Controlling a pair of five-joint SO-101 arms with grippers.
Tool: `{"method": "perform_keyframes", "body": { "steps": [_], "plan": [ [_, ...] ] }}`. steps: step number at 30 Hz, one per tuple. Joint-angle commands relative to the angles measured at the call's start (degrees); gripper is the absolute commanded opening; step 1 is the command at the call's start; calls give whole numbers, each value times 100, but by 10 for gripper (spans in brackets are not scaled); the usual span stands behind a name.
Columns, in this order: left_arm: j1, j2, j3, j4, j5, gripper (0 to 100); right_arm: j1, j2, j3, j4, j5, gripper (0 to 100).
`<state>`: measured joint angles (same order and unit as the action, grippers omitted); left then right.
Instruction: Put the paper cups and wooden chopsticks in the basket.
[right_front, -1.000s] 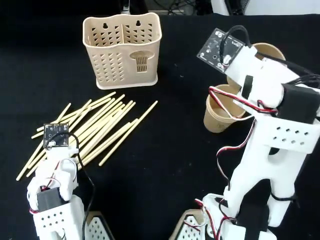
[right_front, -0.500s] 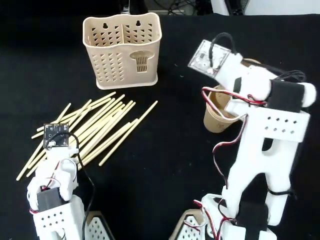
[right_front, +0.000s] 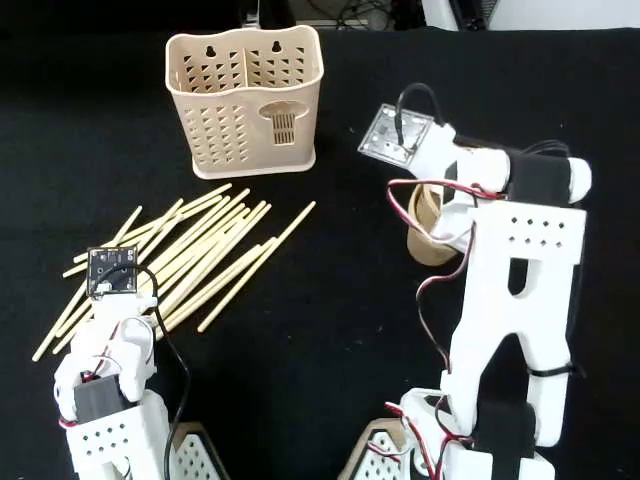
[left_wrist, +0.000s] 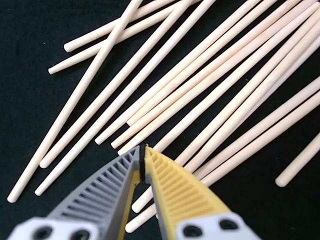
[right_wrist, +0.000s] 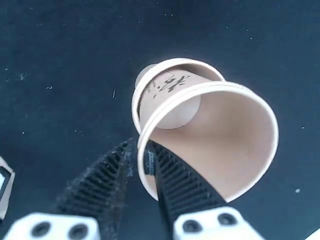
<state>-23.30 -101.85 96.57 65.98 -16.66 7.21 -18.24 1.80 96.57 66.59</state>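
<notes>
On the black table there is one beige plastic basket. It stands upright at the far side and has two compartments. Nearer to the arms, the wooden chopsticks lie in one loose fan on the cloth, with their far tips close to the basket. They are more than a dozen, but they overlap, so I cannot give the exact number.

The left gripper hangs just above the near end of this pile. Its grey and yellow fingers are pressed together with nothing between them.

The right wrist view shows two paper cups. The right gripper is clamped on the rim of the front paper cup, with one finger outside the wall and one inside. The second paper cup is directly behind the first one and overlaps it; I cannot tell if they are nested. In the high view the cups are to the right of the chopsticks, under the right arm, and are well apart from the basket.
</notes>
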Motion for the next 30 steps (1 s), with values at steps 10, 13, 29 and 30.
{"method": "perform_keyframes", "body": {
  "steps": [10,13,29,30],
  "plan": [
    [-48,-44,75,9,-44,37,-79,-127,163,-809,-431,233],
    [-48,-44,75,9,-44,37,-88,-312,-40,-457,-431,233],
    [-48,-44,75,9,-44,37,-264,-593,1332,-1688,-879,233],
    [-48,-44,75,9,-44,37,-264,-593,1332,-1811,-1081,233]
  ]
}}
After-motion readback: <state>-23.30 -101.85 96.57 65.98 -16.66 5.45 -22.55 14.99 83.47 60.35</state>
